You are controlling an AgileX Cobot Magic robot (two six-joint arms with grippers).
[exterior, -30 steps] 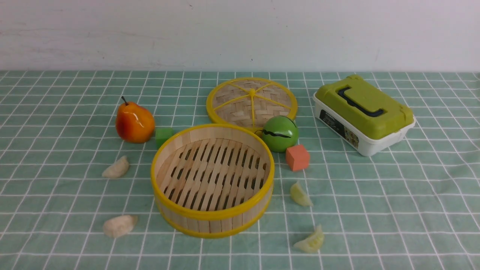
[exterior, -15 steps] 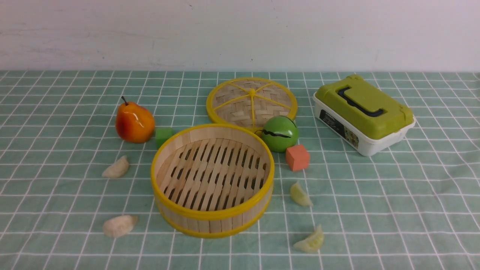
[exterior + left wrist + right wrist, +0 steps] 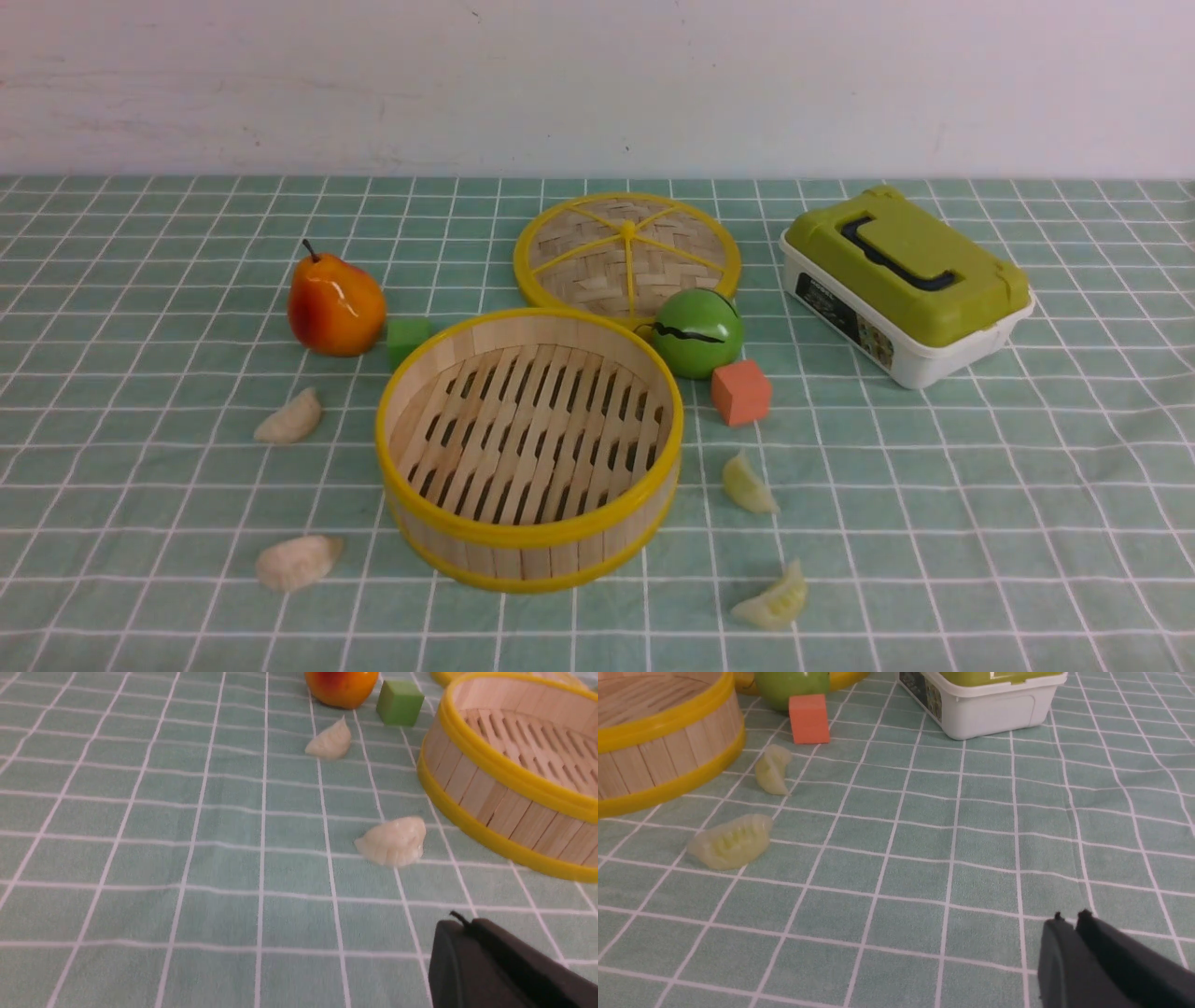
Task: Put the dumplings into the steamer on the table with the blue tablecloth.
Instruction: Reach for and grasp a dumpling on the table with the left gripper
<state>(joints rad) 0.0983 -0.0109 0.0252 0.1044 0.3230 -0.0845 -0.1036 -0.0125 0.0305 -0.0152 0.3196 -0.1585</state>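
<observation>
Pictured from the front alone: steamer [image 3: 528, 551] at mid-worktop [image 3: 1027, 523], with woven lid [image 3: 625, 247], pear [image 3: 334, 303] and lunch box [image 3: 901, 280] farther back. Lying outside it, two cream dumplings [image 3: 289, 417] to the left and two green dumplings [image 3: 749, 485] to the right. Caught only by the wrist cameras: left end effector [image 3: 462, 924] clenched on nothing, apart from the nearer cream dumpling [image 3: 392, 841]; right end effector [image 3: 1073, 921] likewise pressed together and empty, well apart from the nearer green dumpling [image 3: 731, 847].

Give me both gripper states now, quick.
Left gripper: closed, holding nothing.
Right gripper: closed, fingertips together, holding nothing.
</observation>
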